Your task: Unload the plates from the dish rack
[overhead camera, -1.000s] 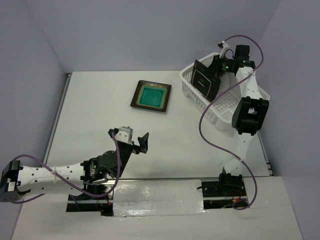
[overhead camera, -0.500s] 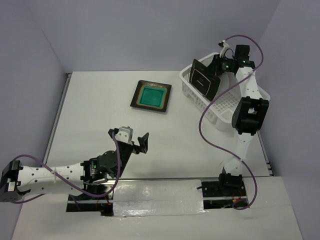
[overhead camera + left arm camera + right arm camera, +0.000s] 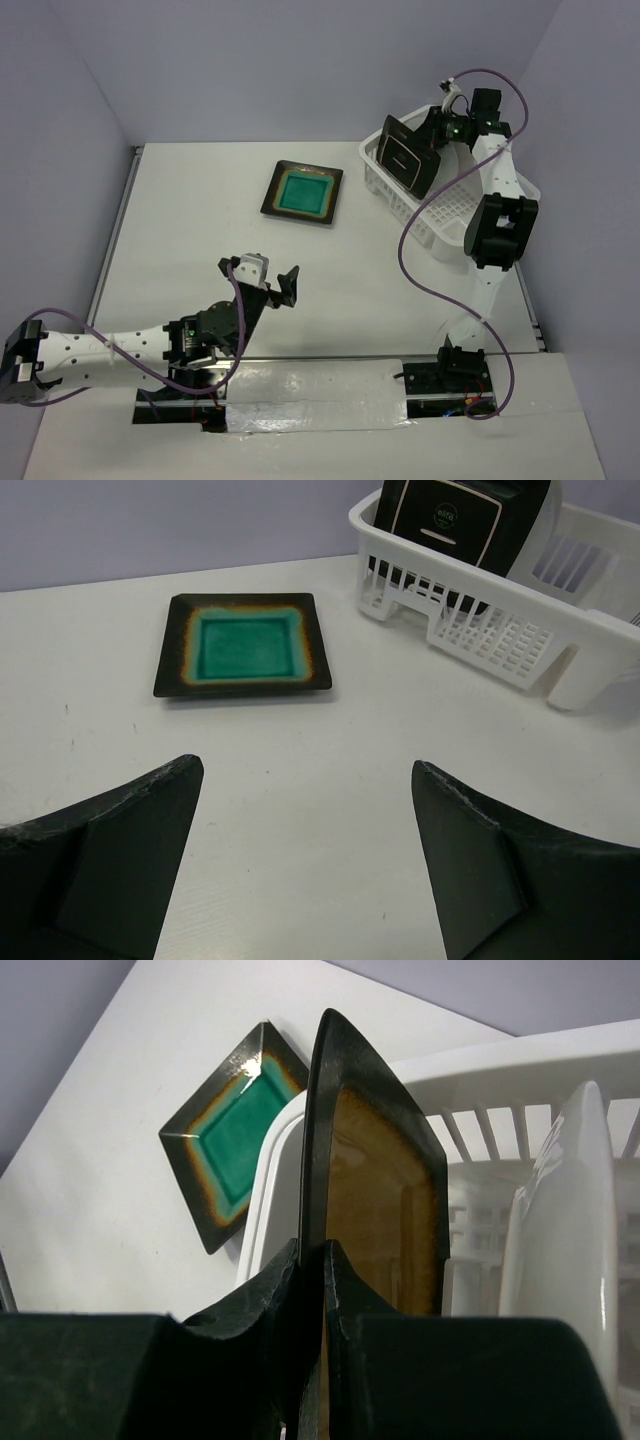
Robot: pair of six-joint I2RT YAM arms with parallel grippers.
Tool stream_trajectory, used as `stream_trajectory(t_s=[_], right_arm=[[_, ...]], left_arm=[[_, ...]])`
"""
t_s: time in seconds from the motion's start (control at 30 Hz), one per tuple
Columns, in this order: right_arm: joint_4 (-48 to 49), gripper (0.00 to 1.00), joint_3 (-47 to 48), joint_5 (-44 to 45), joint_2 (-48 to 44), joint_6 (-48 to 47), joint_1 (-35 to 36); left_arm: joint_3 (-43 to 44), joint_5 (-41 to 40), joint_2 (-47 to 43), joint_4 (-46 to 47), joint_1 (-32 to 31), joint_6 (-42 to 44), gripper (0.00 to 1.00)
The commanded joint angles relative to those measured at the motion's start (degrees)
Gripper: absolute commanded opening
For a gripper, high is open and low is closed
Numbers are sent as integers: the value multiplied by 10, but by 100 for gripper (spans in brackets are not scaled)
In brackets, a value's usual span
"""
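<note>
The white dish rack [image 3: 455, 205] stands at the back right; it also shows in the left wrist view [image 3: 500, 620] and the right wrist view [image 3: 520, 1070]. My right gripper [image 3: 432, 138] is shut on the rim of the amber-centred square plate [image 3: 385, 1190], held upright over the rack's left end [image 3: 408, 158]. A round white plate [image 3: 560, 1230] stands in the rack beside it. The teal-centred square plate [image 3: 302, 192] lies flat on the table, also in the left wrist view [image 3: 243, 645]. My left gripper [image 3: 268, 278] is open and empty, well above the table near the front.
The table's raised left edge [image 3: 118, 225] and the purple walls bound the area. A purple cable [image 3: 420, 260] hangs from the right arm beside the rack.
My right gripper has lifted the amber plate slightly up and to the left over the rack. The left arm has barely moved.
</note>
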Motion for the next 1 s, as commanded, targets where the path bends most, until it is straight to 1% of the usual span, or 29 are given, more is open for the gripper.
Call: stream_trajectory(t_s=[0.0, 0.23, 0.37, 0.5, 0.63, 0.8, 0.97], right_arm=[[124, 0, 10, -70, -67, 33, -6], [169, 0, -8, -96, -80, 76, -10], [158, 0, -8, -84, -93, 76, -10], [173, 0, -11, -86, -104, 76, -12], [165, 0, 10, -99, -100, 95, -12], [187, 0, -4, -92, -123, 106, -13], [210, 0, -8, -92, -145, 137, -14]], left_arm=[[26, -6, 0, 21, -2, -5, 98], [25, -5, -5, 19, -2, -6, 98], [26, -6, -11, 13, -2, -10, 98], [12, 3, -13, 37, -2, -1, 98], [35, -23, 7, 9, -2, -5, 98], [23, -16, -1, 29, -2, 6, 98], [25, -14, -14, 15, -2, -5, 98]])
